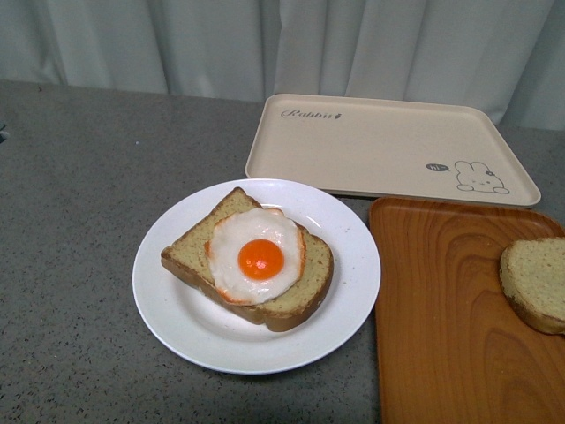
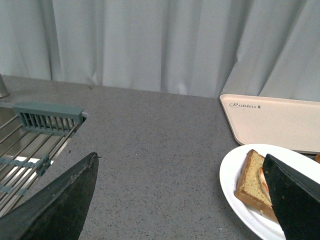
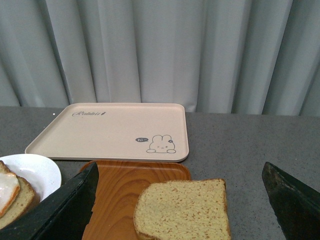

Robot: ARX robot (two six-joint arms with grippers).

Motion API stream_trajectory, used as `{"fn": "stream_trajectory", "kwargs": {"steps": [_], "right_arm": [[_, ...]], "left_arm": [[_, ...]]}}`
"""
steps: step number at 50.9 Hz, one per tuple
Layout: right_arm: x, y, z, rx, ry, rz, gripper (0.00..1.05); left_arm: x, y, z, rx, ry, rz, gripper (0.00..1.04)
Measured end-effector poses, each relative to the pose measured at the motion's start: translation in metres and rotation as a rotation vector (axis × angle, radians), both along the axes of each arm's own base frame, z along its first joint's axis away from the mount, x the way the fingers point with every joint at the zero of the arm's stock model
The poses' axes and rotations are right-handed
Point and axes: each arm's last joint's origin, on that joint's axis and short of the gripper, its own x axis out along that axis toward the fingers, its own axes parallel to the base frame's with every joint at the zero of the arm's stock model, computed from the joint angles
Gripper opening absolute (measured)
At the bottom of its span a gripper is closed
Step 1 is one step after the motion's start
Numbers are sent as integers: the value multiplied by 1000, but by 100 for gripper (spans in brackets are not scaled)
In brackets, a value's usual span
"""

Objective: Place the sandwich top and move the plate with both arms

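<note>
sandwich top (image 1: 536, 283) — cut off at right edge

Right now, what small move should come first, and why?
Probably lower the right claw toward the plain slice on the wood tray. That slice lies ahead between the open claw's fingers, ungrasped, and the egg slice on the plate has no top yet.
</note>
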Motion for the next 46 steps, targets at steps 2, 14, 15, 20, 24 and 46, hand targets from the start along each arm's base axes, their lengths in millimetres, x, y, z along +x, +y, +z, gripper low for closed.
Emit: {"fn": "stream_trajectory", "kwargs": {"steps": [2, 14, 15, 20, 24, 46], "right_arm": [[0, 0, 0, 0, 0, 0, 96], [0, 0, 0, 0, 0, 0, 96], [0, 0, 0, 0, 0, 0, 96], [0, 0, 0, 0, 0, 0, 96], [0, 0, 0, 0, 0, 0, 96], [0, 0, 0, 0, 0, 0, 96]], "left_arm": [[0, 0, 0, 0, 0, 0, 98], [0, 0, 0, 0, 0, 0, 98], [0, 0, 0, 0, 0, 0, 98], [0, 0, 0, 0, 0, 0, 98], [0, 0, 0, 0, 0, 0, 98], [0, 0, 0, 0, 0, 0, 98]]}}
